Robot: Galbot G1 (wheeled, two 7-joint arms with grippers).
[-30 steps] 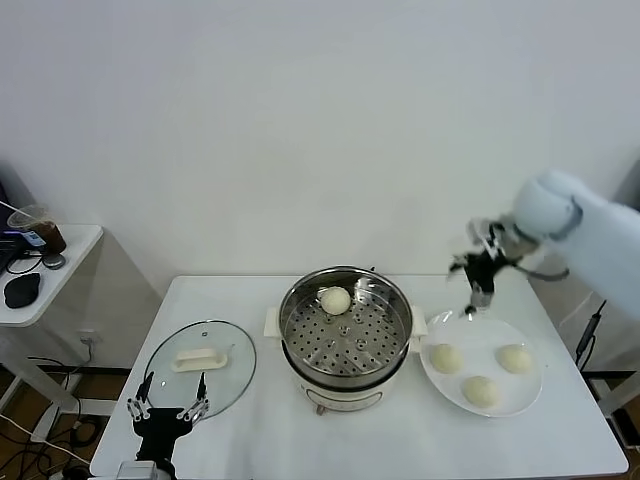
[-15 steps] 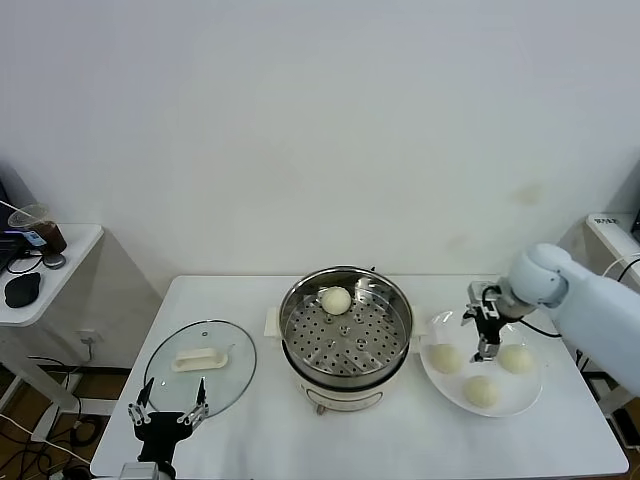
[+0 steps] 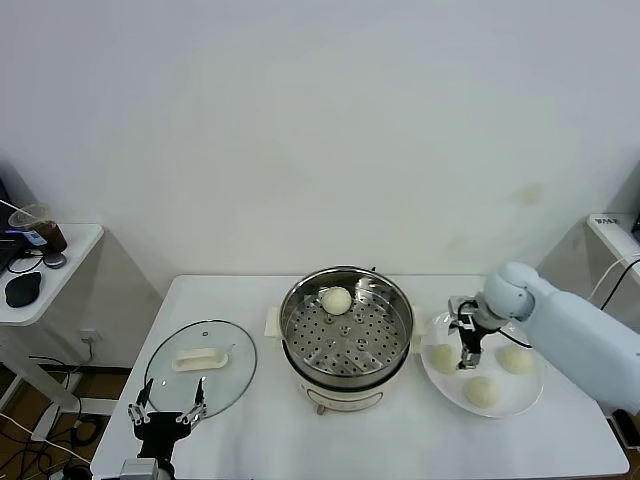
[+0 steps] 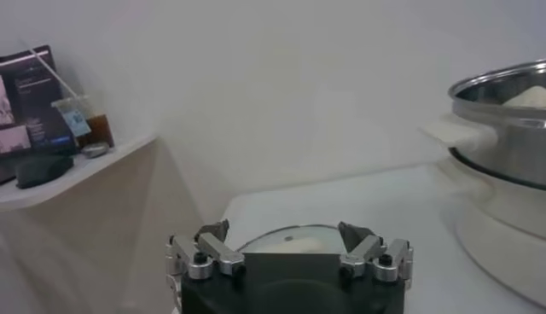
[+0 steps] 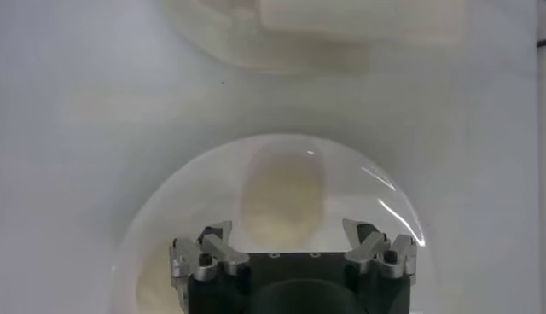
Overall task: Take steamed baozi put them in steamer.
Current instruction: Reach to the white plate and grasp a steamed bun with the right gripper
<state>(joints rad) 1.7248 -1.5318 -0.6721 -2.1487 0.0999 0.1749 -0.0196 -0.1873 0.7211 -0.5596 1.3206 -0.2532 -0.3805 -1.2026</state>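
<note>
**Right claw open over plate, one baozi in steamer**

Left claw (image 3: pixel 166 410) sits cut off at the bottom edge of the head view, parked at the near left corner of the worktop (image 3: pixel 250 440), fingers spread wide, holding nothing. Left wrist view confirms the gap between the tips and shows the glass lid (image 3: pixel 199 366) just past them, partly hidden by the claw body. Lid lies flat on the worktop, white handle up.

Side shelf (image 3: pixel 50 270) far left, with a dark cup and a black object; details too small to read.

Steamer (image 3: pixel 346 335) at centre, perforated tray visible, one baozi (image 3: pixel 335 300) resting at the tray's far side. Left wrist view catches only the steamer's left side, cut off by the frame edge.

White plate (image 3: pixel 525 400) to the right of the steamer, three baozi on it: one nearest the steamer (image 3: pixel 443 358), one at the front (image 3: pixel 481 391), one on the far right (image 3: pixel 518 359).

Right claw (image 3: pixel 466 358) points down over the plate, between the steamer-side bun and the right one, jaws open, nothing gripped. Contact with the plate can't be told. Right wrist view shows one bun ahead of the open fingers, blurred; the other buns mostly hidden there.
</note>
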